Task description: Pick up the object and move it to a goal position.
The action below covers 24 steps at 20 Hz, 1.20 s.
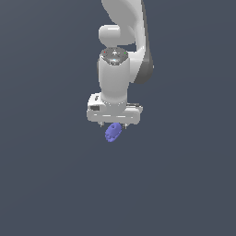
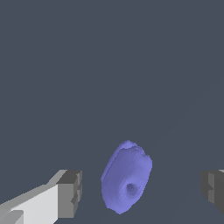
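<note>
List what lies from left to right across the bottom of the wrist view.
One gripper finger → blue object → other finger. Clear gaps separate the object from both fingers, so the gripper is open around it.

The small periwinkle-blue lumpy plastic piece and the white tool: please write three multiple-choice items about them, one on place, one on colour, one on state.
1. Where is the small periwinkle-blue lumpy oval plastic piece?
A. Between the two fingers of the white tool
B. Far to the exterior view's right of the arm
C. On top of the arm

2. What colour are the finger pads?
A. Red
B. Grey
C. Yellow

3. What is the state of the tool?
A. Shut on the piece
B. Open, touching nothing
C. Out of view

Answers: 1 A, the wrist view shows the piece in the gap; 2 B, the pads are grey; 3 B, clear space lies on both sides of the piece.
</note>
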Motion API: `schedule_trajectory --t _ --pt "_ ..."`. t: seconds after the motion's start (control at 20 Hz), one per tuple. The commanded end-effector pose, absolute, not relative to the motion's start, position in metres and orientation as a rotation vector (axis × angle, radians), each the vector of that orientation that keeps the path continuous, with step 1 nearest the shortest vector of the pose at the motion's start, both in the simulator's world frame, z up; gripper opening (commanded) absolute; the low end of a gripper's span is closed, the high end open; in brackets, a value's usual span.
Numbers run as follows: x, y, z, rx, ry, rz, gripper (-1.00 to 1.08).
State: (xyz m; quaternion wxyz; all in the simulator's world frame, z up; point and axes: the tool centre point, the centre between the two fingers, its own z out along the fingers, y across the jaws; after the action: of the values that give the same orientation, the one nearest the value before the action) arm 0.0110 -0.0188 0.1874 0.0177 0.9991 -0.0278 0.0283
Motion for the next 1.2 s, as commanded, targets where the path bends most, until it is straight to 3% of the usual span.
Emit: schedule_trajectory --t 0.0,1.15 --pt "0.008 -0.019 0.183 3.106 -0.139 0.082 1.00" --pt "-0.040 -0.024 0.131 3.016 -0.878 0.003 1.00"
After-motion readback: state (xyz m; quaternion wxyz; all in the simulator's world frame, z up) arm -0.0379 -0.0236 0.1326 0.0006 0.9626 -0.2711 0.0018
